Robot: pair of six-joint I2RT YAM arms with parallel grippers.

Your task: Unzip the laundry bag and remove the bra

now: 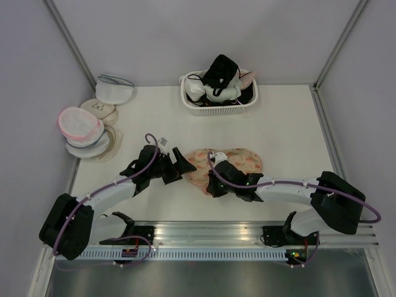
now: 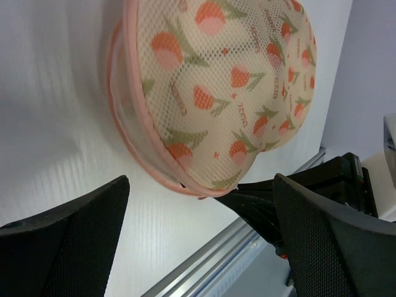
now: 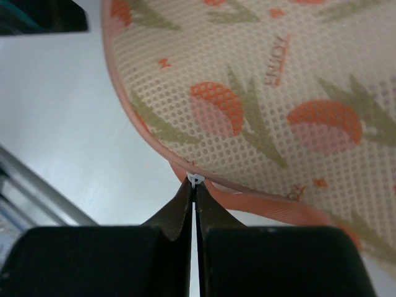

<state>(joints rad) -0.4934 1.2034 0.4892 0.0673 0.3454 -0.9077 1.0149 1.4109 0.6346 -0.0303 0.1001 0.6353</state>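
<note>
The laundry bag (image 1: 238, 162) lies flat in the middle of the table (image 1: 297, 136), a little towards the near edge. Its long axis runs left to right, roughly parallel to that edge. One rounded end points at the left gripper (image 1: 180, 167) and the other towards the right side.

At the back edge stands a white basket (image 1: 213, 111) heaped with black and pale garments. Round mesh bags (image 1: 80, 127) are stacked along the left edge. A metal rail (image 1: 204, 232) runs along the near edge. All of these are well apart from the floral bag.

The right gripper (image 1: 211, 185) reaches over the bag's near rim and covers part of its left half from above.

The left gripper's fingers (image 2: 74, 229) are spread wide and hold nothing. They sit just off the bag's left end. Its wrist camera shows that domed end, its peach rim, and the other gripper's dark tip against the rim.

Only the right wrist view shows the grip itself. The two fingers are pressed together on a small white zip pull (image 3: 195, 180) at the peach edging.
</note>
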